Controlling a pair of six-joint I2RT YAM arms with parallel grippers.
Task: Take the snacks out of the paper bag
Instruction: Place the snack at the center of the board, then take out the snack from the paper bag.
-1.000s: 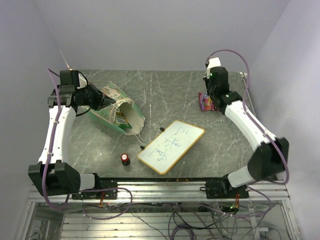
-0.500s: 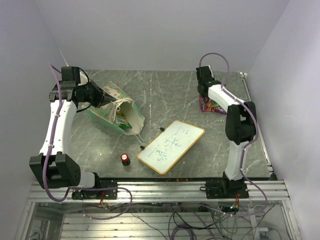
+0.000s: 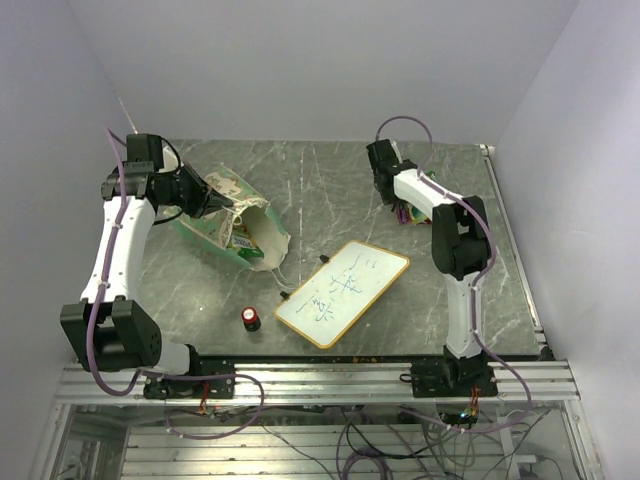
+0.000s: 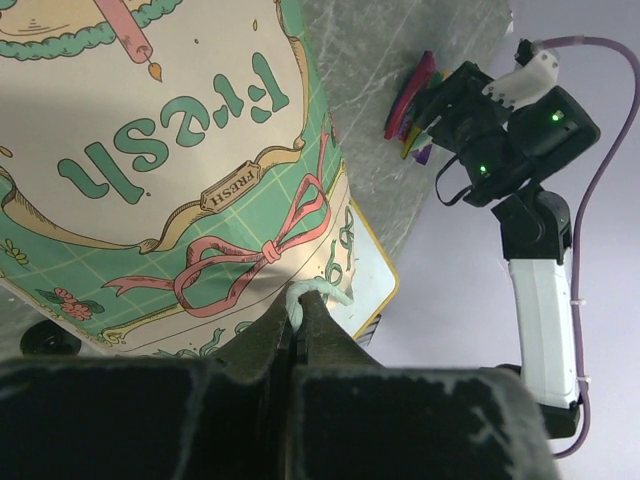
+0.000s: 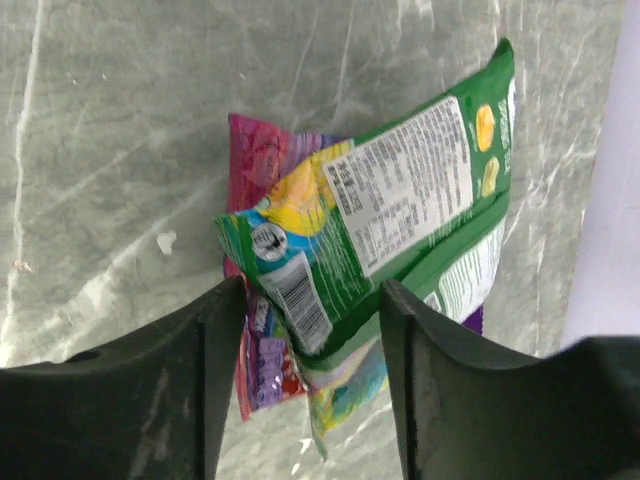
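The green paper bag [image 3: 222, 212] lies on its side at the left, its cream mouth facing right with a green packet [image 3: 240, 239] inside. My left gripper [image 3: 218, 200] is shut on the bag's white string handle [image 4: 316, 293], above the bag's printed side [image 4: 170, 170]. At the far right lies a pile of snacks [image 3: 410, 212]: a green-and-white packet [image 5: 400, 210] on top of pink and purple ones [image 5: 252, 150]. My right gripper [image 5: 310, 320] is open just above the pile, with the end of the green packet between its fingers [image 5: 215, 330].
A wood-framed whiteboard [image 3: 343, 292] lies in the middle near the front. A small red-capped black cylinder [image 3: 250, 318] stands left of it. The left wrist view shows the right arm [image 4: 510, 130] over the snack pile [image 4: 412, 100].
The right arm has swung left along the far side of the table and its jaws have opened, letting the green packet rest on the pile. The left gripper keeps its hold.
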